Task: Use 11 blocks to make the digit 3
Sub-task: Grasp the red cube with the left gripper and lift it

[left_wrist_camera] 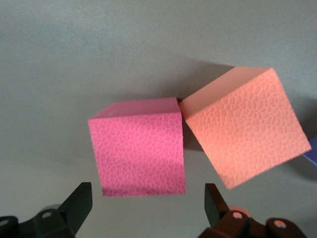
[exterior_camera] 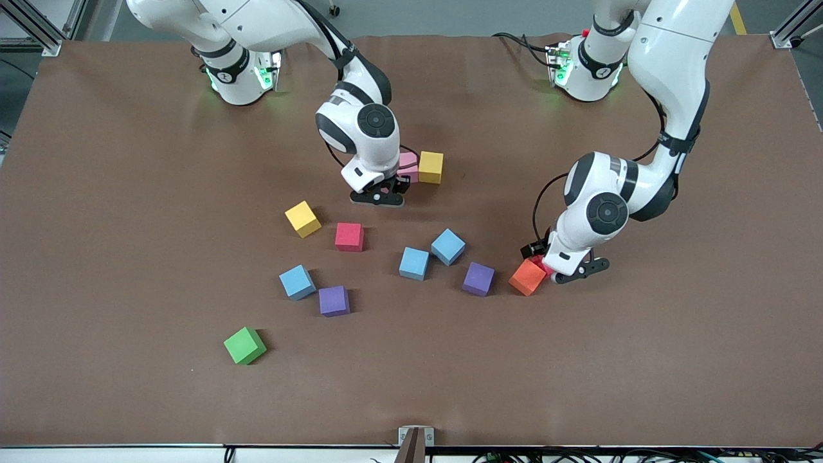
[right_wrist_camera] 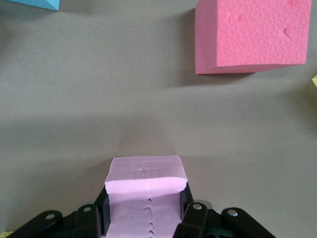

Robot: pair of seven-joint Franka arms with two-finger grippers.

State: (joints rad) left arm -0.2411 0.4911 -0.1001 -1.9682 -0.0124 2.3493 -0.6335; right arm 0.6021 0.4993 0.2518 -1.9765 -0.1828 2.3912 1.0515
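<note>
- Right gripper (right_wrist_camera: 143, 218) clamped on a pink cube (right_wrist_camera: 146, 191), low over the table (exterior_camera: 96, 193), just beside another pink cube (exterior_camera: 407, 164) touching a yellow cube (exterior_camera: 431, 167).
- Left gripper (left_wrist_camera: 148, 206) spread wide above and just short of a red cube (left_wrist_camera: 141, 148) touching the orange cube (left_wrist_camera: 245, 131).
- Other cubes scattered nearer the front camera.
</note>
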